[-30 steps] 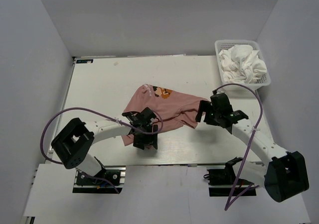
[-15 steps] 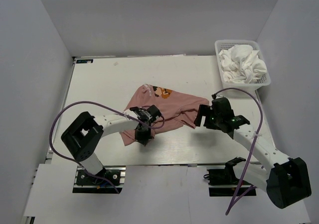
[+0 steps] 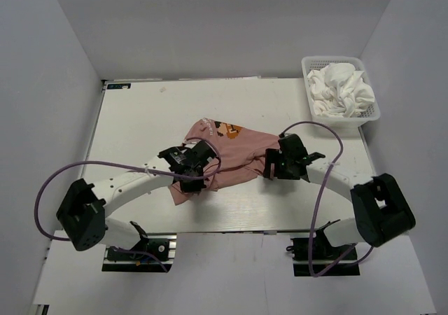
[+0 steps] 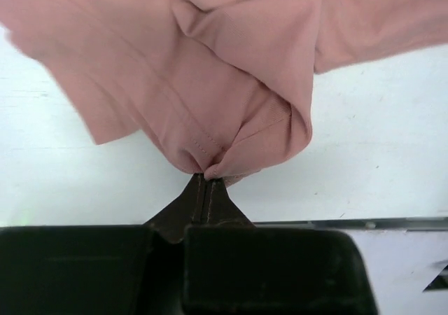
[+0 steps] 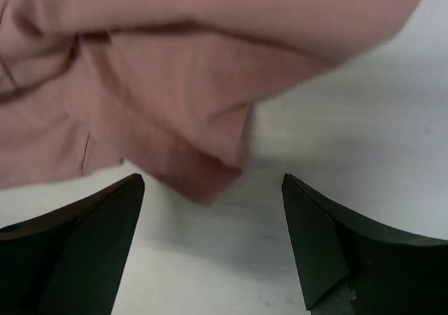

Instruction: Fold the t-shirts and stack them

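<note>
A dusty pink t-shirt [image 3: 236,145] with a small chest graphic lies crumpled on the white table [image 3: 140,126]. My left gripper [image 3: 192,166] is at its near left part. In the left wrist view that gripper [image 4: 204,179] is shut on a fold of the pink t-shirt's hem [image 4: 210,154], which bunches up at the tips. My right gripper [image 3: 271,166] is at the shirt's right edge. In the right wrist view it [image 5: 213,180] stands open just above the table, with a corner of the pink t-shirt [image 5: 203,178] between its fingers, untouched. White t-shirts [image 3: 340,89] are piled in the basket.
The white mesh basket [image 3: 309,65] stands at the table's back right corner. Grey walls close the table in on three sides. Purple cables loop off both arms near the front edge.
My left gripper has shut on the pink shirt's near hem and drawn back toward the left. My right gripper has moved left up to the shirt's right corner.
</note>
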You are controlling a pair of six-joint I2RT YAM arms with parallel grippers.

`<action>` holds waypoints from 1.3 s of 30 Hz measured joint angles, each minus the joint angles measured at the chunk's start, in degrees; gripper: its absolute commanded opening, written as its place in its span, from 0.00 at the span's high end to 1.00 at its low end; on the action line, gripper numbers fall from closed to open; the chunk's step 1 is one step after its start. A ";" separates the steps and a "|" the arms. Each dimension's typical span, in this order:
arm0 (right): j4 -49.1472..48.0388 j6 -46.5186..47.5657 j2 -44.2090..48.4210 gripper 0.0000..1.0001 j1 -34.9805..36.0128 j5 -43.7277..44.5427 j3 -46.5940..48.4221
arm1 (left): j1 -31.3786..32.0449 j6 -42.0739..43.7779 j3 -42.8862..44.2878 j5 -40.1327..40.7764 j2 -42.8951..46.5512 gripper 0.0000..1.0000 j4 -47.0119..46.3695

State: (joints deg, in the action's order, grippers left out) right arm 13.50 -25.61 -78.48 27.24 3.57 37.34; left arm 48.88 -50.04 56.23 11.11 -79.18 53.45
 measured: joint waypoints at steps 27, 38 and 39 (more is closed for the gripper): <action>4.76 14.93 29.62 1.00 0.52 32.85 34.67 | -2.62 16.13 55.08 36.65 10.69 1.00 5.62; 5.20 23.91 32.48 1.00 0.85 31.41 55.82 | -1.77 31.89 63.98 31.47 26.69 1.00 -11.61; 5.29 24.33 32.63 1.00 0.94 30.60 57.37 | -1.73 32.46 64.87 30.91 26.53 1.00 -11.80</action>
State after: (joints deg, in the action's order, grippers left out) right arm 18.79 -1.28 -45.84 28.18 34.17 94.72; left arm 47.16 -17.58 121.10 42.02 -52.64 41.65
